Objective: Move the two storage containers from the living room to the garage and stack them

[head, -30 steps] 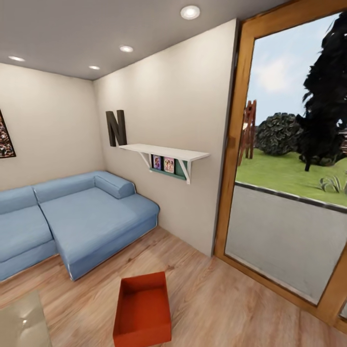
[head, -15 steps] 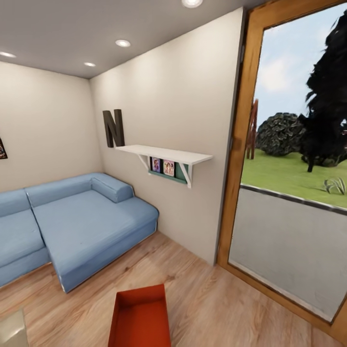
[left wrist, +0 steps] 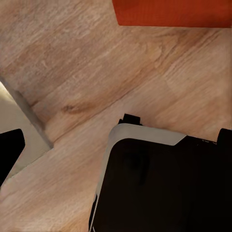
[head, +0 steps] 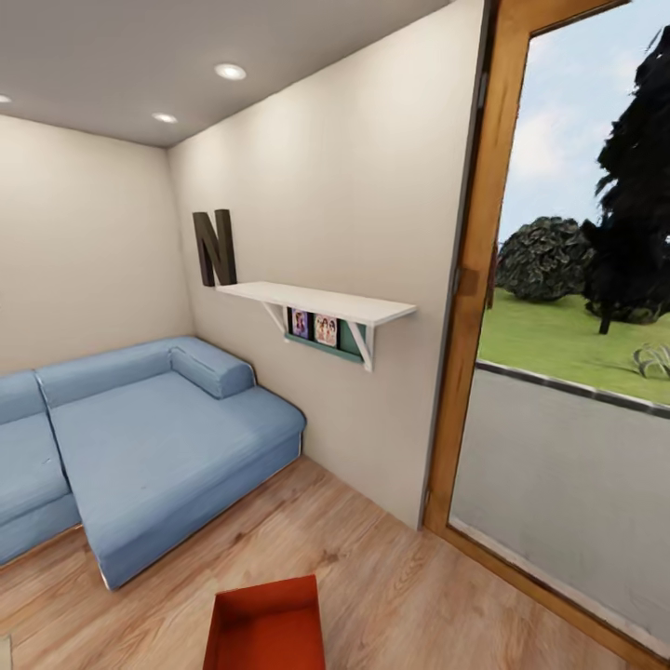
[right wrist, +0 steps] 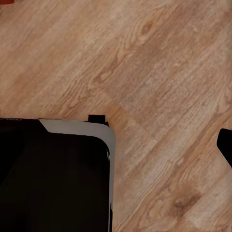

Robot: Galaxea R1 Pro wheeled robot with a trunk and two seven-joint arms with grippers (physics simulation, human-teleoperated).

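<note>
While we roll toward the bin, these are our notes.

Step in hand: we judge this to be the approach to the first pickup; nothing is lifted yet and the garage part of the job is untouched.

Bin: one orange-red bin (head: 265,625) sits on the wood floor at our 6 o'clock in the head view, cut off by the lower edge. An orange-red edge (left wrist: 174,12) also shows in the left wrist view, apart from the robot's dark base.

Second bin: we cannot place it from these pictures.

Grippers: both wrist cameras look down at planks and the dark base; a dark tip sits at the edge of each view, too little to say whether the fingers are spread or closed, so we cannot tell.

Doing it well: we should stop with the bin centred ahead of the base, long side square to us, then bring an arm to each short wall. The walls are low and the plastic looks slick, so a level two-sided hold should keep it from tipping.

Floor: light wood planks (head: 400,577), flat and bare around the bin.

Room: blue corner sofa (head: 140,447) at 9 o'clock, white shelf (head: 316,302) with a dark letter N (head: 214,247) at 12 o'clock, wood-framed glass door (head: 475,279) at 3 o'clock with lawn and trees beyond.
</note>
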